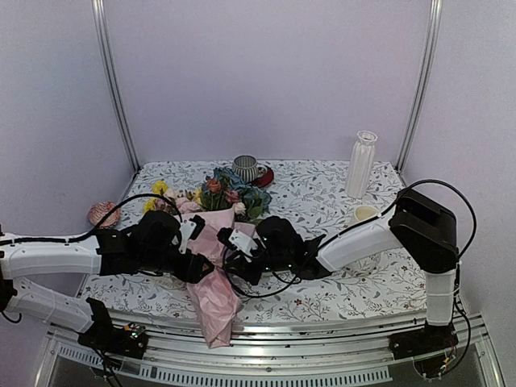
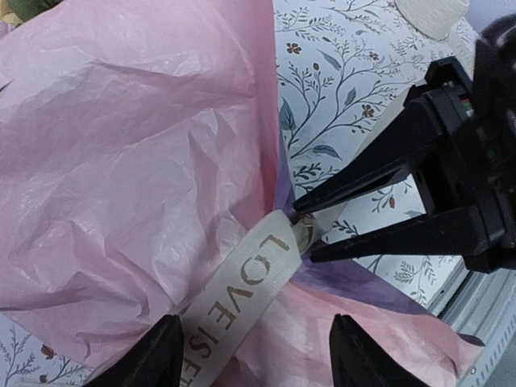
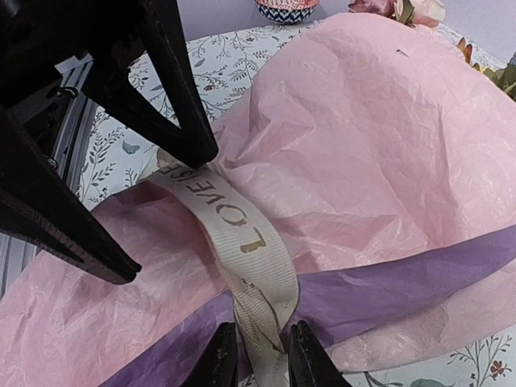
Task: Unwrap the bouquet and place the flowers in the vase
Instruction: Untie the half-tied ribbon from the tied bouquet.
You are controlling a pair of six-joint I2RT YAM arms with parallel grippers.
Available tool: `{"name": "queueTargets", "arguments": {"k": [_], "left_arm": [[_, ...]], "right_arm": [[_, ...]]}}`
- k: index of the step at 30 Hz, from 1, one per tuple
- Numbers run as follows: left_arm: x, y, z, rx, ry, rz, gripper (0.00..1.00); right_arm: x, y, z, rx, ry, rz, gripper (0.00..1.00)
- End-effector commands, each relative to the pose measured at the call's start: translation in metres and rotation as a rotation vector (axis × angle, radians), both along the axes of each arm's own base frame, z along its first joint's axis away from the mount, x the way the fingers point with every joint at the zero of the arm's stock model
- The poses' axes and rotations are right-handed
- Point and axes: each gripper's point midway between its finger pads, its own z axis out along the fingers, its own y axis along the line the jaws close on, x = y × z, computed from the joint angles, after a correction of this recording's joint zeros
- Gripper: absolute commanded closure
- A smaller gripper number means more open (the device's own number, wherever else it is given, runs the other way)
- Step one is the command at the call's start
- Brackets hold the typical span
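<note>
The bouquet lies across the table in pink and purple tissue. Its flowers point to the back and its tail hangs over the front edge. A beige ribbon printed "LOVE" goes round its waist. My right gripper is part open around a folded end of that ribbon at the bundle's right side. My left gripper stands open just over the tissue on the left side, and the ribbon passes by its left finger. The white ribbed vase stands upright at the back right.
A cream mug sits in front of the vase, close to my right arm. A striped grey cup on a red saucer stands behind the flowers. A small pink object lies on the table at its left edge. The metal rail runs along the front.
</note>
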Motion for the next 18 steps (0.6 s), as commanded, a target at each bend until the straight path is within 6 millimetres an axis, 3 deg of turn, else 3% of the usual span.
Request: {"name": "queueTargets", "arguments": {"k": [1,6,14,18], "left_arm": [[0.001,-0.004,0.000,0.002,-0.007,-0.010,0.36],[0.005,0.001,-0.005,0.035,-0.005,0.021,0.38],[0.011,0.009,-0.002,0.056,-0.022,0.072,0.44],[0.015,0.016,0.006,0.063,-0.046,0.113,0.48]], "right_arm": [[0.000,0.006,-0.010,-0.019,0.022,0.022,0.76],[-0.005,0.005,-0.028,-0.058,0.053,0.032,0.76],[0.000,0.014,-0.020,-0.044,0.043,0.028,0.78],[0.000,0.012,-0.013,-0.032,0.034,0.025,0.88]]}}
